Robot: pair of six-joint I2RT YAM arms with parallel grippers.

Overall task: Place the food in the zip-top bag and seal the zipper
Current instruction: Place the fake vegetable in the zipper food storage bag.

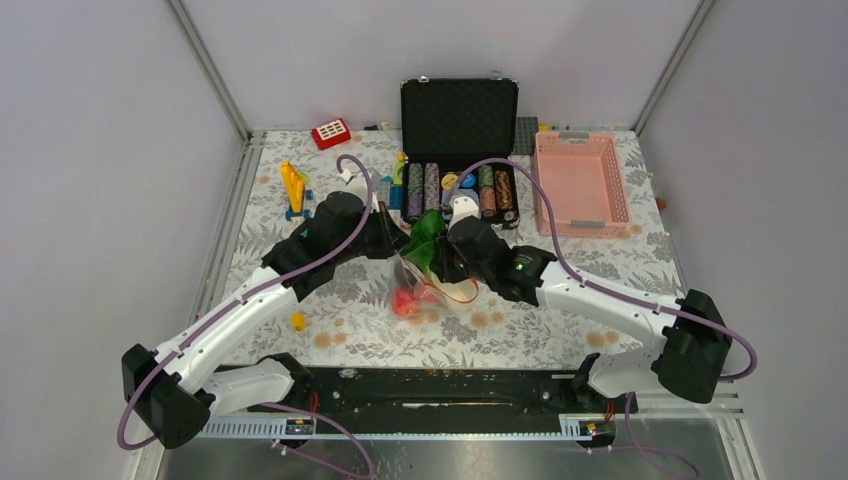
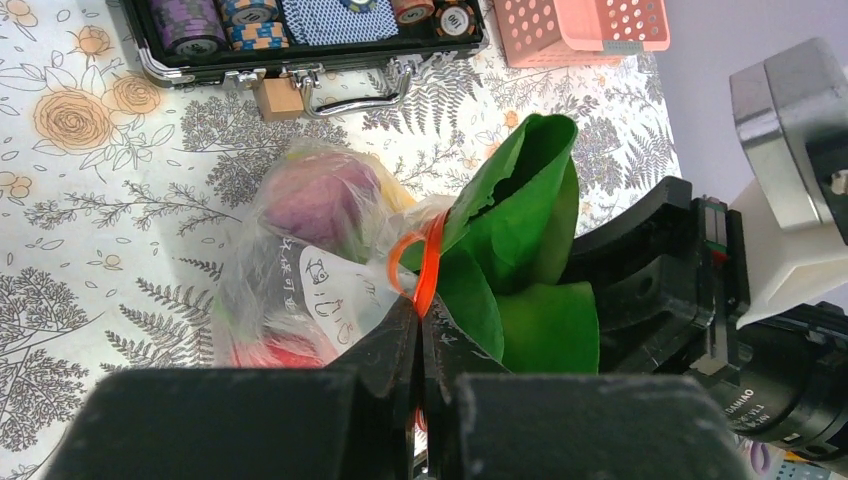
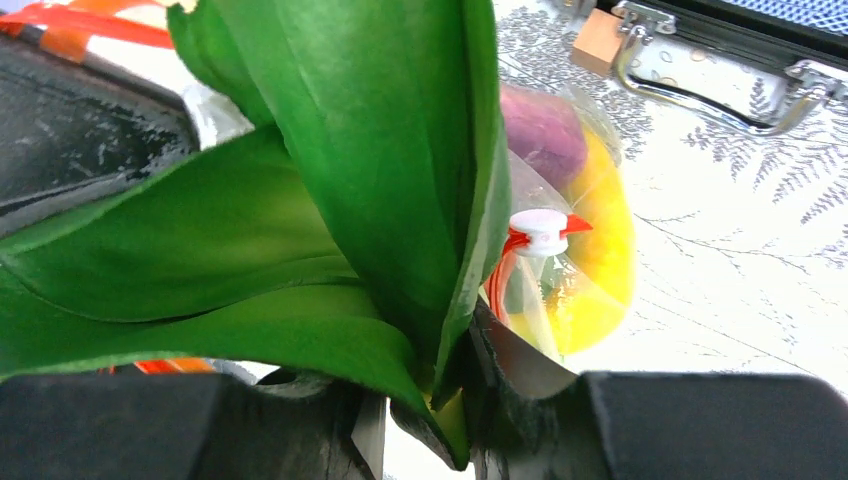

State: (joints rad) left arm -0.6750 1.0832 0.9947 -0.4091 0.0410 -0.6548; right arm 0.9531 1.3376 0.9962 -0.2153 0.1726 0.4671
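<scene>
Left fingers [image 2: 388,358] pinch thin zipper [image 2: 430,262]; right fingers [image 3: 500,400] clamp glossy leaves [image 3: 330,200]

Open black chip case [image 1: 459,120] at back ctr; pink basket [image 1: 580,185] to its rt; red block [image 1: 331,133] back-left.

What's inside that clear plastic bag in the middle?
A purple ball, a yellow piece and a red piece show through the bag. Green leaves poke out at its mouth. The crumpled plastic and leaves hide anything else lower inside.

jaws: clamped on cabbage leaves [image 3: 300,230] | behind: zip-top bag [image 3: 560,310] holding purple ball [image 3: 545,135], yellow banana [image 3: 605,250] | zipper [image 3: 503,265]: white slider | worktop [image 3: 740,250]: floral
</scene>
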